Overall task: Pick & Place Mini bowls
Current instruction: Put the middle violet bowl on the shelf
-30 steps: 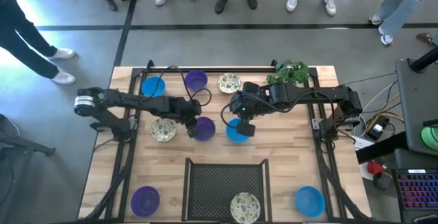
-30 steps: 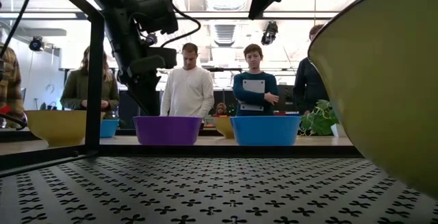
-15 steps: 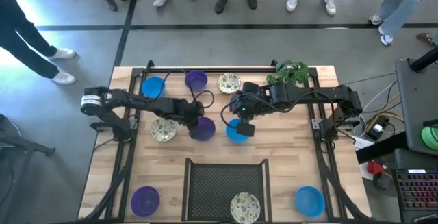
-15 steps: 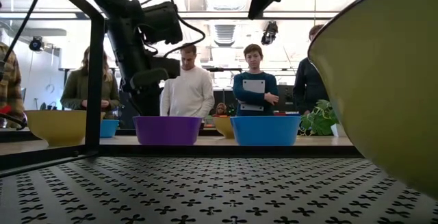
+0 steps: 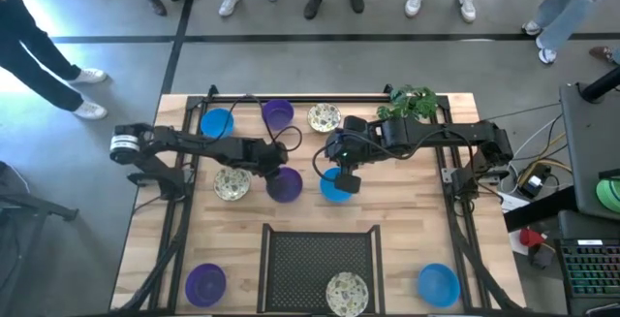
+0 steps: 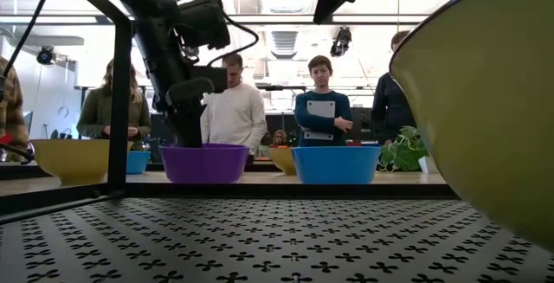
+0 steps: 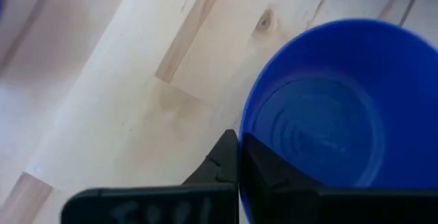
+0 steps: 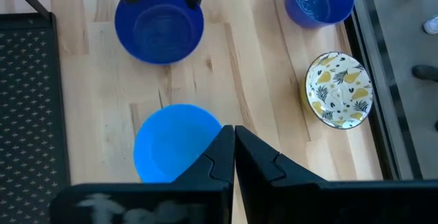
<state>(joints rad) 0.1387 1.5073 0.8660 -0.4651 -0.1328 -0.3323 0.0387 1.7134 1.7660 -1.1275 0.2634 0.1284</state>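
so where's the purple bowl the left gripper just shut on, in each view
High view: purple bowl at table centre, left of the blue bowl, with the left gripper at its rim.
Low view: left of centre, blue bowl to its right.
Left wrist view: fills the right half, looks blue.
Right wrist view: by the picture's top edge.
Shared landmark: the neighbouring blue bowl.

Deep purple is seen on the bowl (image 5: 284, 186) mid-counter, bright blue on the one (image 5: 335, 187) beside it. A cream bowl (image 5: 232, 183) is covered in a speckled green pattern. The counter (image 5: 407, 230) is pale wood, the mesh tray (image 5: 320, 259) black.
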